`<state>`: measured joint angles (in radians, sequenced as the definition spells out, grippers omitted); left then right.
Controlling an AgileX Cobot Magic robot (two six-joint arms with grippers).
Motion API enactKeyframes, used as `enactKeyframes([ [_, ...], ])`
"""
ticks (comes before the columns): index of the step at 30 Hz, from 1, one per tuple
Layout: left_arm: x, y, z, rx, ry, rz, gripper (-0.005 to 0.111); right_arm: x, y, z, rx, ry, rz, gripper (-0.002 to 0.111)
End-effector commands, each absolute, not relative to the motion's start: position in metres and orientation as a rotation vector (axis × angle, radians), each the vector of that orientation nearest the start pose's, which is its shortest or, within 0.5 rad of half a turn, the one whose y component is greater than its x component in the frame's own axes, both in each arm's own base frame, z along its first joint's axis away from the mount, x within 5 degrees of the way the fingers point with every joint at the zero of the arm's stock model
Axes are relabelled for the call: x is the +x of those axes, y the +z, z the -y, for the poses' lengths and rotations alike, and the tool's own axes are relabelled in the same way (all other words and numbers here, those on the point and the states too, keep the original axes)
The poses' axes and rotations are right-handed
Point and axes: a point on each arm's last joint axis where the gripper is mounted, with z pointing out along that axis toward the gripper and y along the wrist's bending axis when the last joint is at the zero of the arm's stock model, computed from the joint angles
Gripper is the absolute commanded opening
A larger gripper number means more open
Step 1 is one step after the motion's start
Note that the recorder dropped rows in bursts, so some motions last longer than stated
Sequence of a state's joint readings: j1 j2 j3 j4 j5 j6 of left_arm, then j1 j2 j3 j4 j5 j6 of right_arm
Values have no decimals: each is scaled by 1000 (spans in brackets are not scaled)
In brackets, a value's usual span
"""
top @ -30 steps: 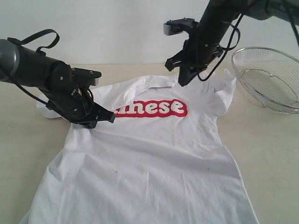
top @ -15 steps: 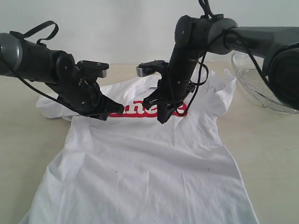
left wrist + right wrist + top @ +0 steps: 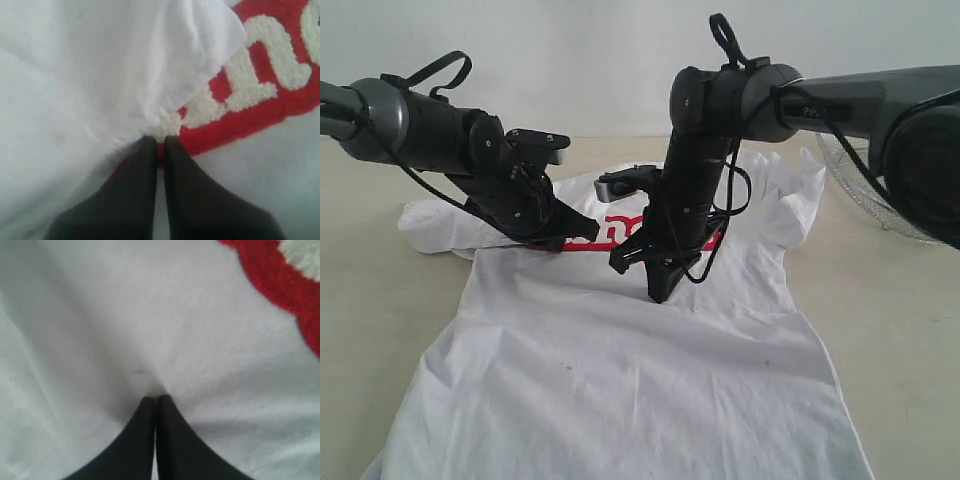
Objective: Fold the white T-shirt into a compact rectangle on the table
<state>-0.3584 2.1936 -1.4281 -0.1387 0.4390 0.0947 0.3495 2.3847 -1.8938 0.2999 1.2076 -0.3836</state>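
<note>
- The white T-shirt (image 3: 640,380) lies spread on the beige table (image 3: 905,340) in the lower middle of the exterior view. The bottom edge cuts off its hem, and the arms hide most of the red lettering (image 3: 250,95).
- We see wrinkled cotton and fuzzy letters (almost like towelling).
- Left gripper (image 3: 585,234) and right gripper (image 3: 658,294) have their fingers together, tips on the cloth. We cannot tell whether they pinch it.

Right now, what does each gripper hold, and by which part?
We cannot tell whether either holds anything; both touch the white T-shirt: the left gripper at the edge of the red lettering, the right gripper on plain cloth beside it.
</note>
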Motion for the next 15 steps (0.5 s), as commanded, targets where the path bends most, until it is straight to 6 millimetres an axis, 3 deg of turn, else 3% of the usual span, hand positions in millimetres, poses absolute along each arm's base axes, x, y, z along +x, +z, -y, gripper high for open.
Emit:
enactKeyframes([
  [1, 426, 101, 167, 478, -205, -2645, 5, 421, 110, -180, -962, 454, -3070, 0],
  [8, 451, 104, 174, 488, -200, -2585, 5, 400, 84, -172, -972, 466, -3188, 0],
  [15, 462, 117, 170, 469, -201, -2556, 5, 382, 67, -166, -973, 472, -3280, 0],
])
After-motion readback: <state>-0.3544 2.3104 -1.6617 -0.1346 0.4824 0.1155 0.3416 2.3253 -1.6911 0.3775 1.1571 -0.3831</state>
